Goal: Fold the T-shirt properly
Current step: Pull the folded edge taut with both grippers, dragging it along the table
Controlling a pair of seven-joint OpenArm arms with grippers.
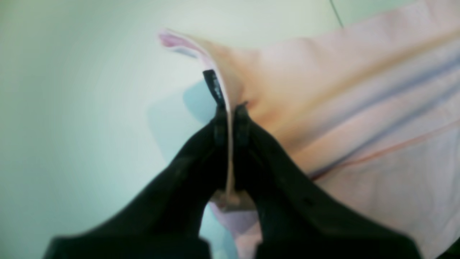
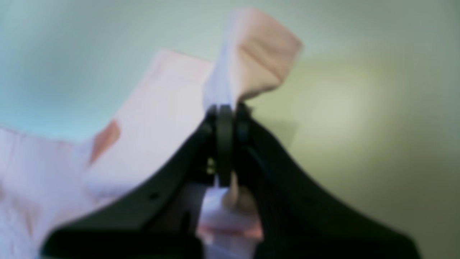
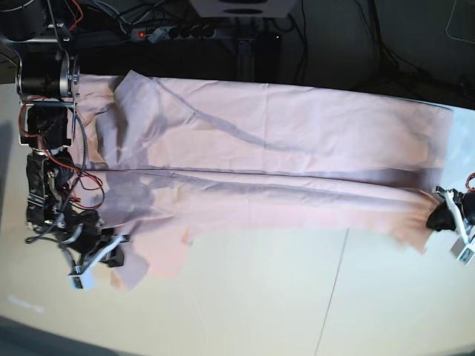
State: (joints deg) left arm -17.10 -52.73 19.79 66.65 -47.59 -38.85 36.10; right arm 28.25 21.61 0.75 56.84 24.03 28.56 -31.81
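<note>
While pinched at both ends, T-shirt [image 3: 274, 159] stretched sideways, long axis left-right

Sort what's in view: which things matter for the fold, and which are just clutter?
Job:
- T-shirt
- left gripper, jaws shut on its edge
- right gripper, jaws shut on its edge

Clutter:
- power strip
- cables

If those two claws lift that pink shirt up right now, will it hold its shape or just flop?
Probably flop. The T-shirt already creases and sags between the left gripper and right gripper, and a pinched corner droops over. It looks thin, so likely light, and may bunch when dragged.
</note>
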